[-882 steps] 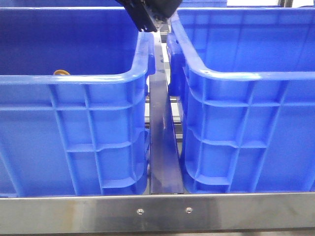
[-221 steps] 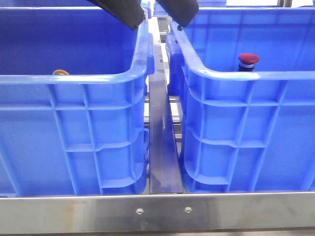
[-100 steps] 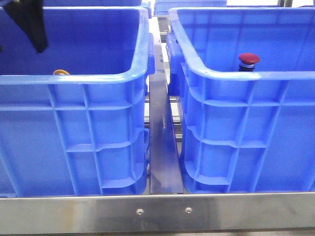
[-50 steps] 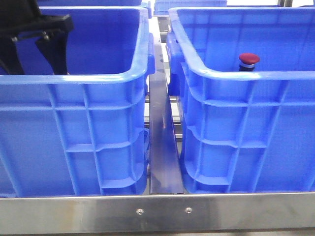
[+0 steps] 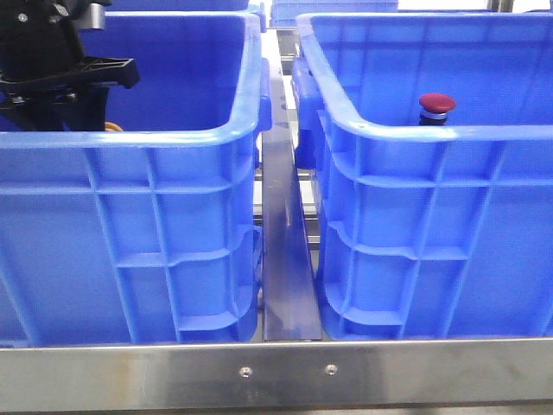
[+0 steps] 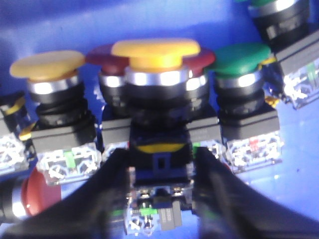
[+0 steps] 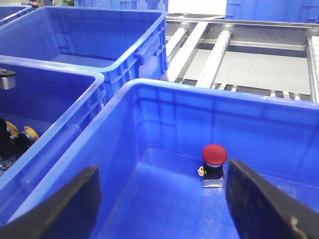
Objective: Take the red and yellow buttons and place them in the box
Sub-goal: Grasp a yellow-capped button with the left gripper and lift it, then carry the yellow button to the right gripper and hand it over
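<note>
In the left wrist view my left gripper [image 6: 160, 160] is open, its blurred fingers close on either side of the dark body of a yellow button [image 6: 155, 52]. This button stands upright among several others in the left crate [image 5: 130, 138]. The front view shows my left arm [image 5: 52, 69] reaching down into that crate, its fingertips hidden behind the rim. A red button [image 5: 436, 105] [image 7: 214, 155] stands upright on the floor of the box [image 5: 432, 134] [image 7: 199, 89], the right crate. My right gripper [image 7: 162, 172] hangs open and empty above the box.
Around the flanked button stand another yellow one [image 6: 47, 64], a dark red one [image 6: 102, 54] and a green one [image 6: 239, 54], and a red one [image 6: 35, 196] lies on its side. A metal rail [image 5: 285, 242] separates the crates. Another blue crate [image 7: 84, 30] and a roller conveyor [image 7: 249, 64] lie beyond.
My left arm has swung from over the gap to the left and dropped into the left crate. The red button appeared in the right crate.
</note>
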